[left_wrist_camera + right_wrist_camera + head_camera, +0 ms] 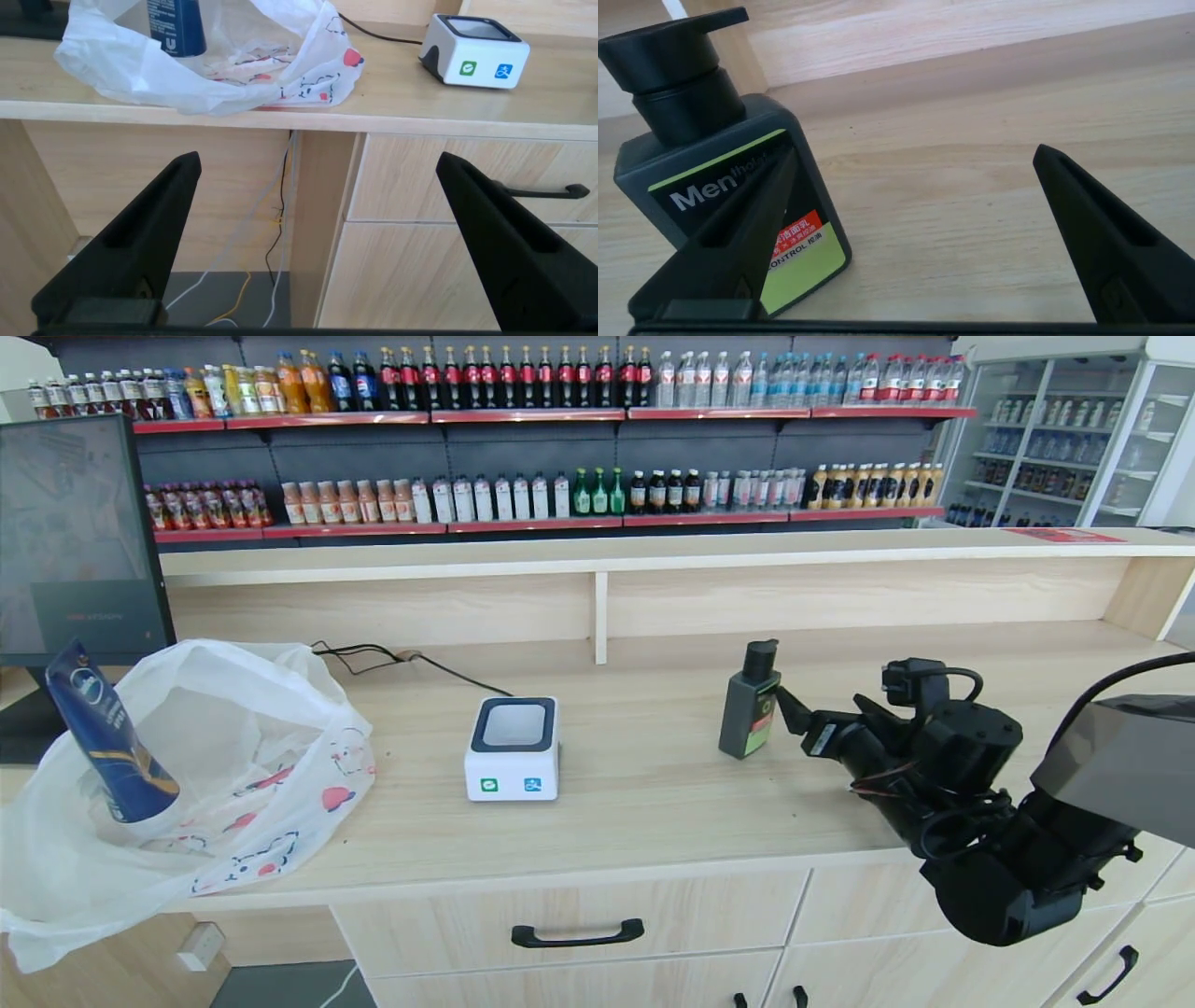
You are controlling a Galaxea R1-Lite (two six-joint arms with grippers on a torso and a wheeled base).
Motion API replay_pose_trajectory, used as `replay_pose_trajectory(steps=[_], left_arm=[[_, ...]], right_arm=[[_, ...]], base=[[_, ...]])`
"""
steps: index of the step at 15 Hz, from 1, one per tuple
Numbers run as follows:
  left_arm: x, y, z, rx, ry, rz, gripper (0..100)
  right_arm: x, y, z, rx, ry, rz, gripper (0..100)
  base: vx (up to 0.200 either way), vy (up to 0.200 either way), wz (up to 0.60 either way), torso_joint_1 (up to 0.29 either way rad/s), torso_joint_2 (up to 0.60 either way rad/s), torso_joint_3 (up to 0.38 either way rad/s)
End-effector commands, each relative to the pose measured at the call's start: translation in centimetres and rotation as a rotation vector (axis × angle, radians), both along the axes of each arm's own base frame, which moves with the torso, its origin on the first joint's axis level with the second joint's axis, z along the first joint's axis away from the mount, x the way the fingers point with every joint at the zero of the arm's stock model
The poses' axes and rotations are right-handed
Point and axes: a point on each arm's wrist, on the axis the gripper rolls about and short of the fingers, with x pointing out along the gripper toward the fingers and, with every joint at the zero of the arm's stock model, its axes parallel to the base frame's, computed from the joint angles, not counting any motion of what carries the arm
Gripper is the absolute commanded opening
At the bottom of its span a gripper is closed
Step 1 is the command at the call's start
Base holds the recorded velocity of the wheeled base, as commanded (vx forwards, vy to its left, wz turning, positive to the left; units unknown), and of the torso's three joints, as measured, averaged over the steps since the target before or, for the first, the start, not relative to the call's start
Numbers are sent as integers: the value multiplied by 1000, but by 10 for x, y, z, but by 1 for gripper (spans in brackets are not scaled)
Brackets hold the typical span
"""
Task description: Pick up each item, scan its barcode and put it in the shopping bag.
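A dark grey pump bottle (750, 709) with a green label stands upright on the wooden counter (653, 803), right of the white barcode scanner (513, 747). My right gripper (794, 714) is open just to the bottle's right, at its height. In the right wrist view the bottle (710, 159) stands in front of one finger, off the centre of the gripper (915, 243). The white shopping bag (233, 737) lies open at the counter's left end with a blue tube (107, 737) leaning in it. My left gripper (318, 243) hangs open below the counter edge, facing the bag (234, 65) and scanner (475, 51).
A dark monitor (75, 532) stands behind the bag. A black cable (411, 663) runs from the scanner to the back. A raised shelf (653, 560) walls the counter's far side. Drawers with black handles (577, 933) sit below. Drink shelves line the wall behind.
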Motion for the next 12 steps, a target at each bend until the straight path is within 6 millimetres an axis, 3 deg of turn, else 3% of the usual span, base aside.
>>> replay_pose_trajectory(steps=[1,12], left_arm=[[0,0,0,-1,-1,0,100],[0,0,0,1,-1,0,100]], right_arm=[[3,0,-4,-2,7,-3,100],[12,1,-7,8,-6,-4,100]], base=[[0,0,0,0,0,0],[0,0,0,0,0,0]])
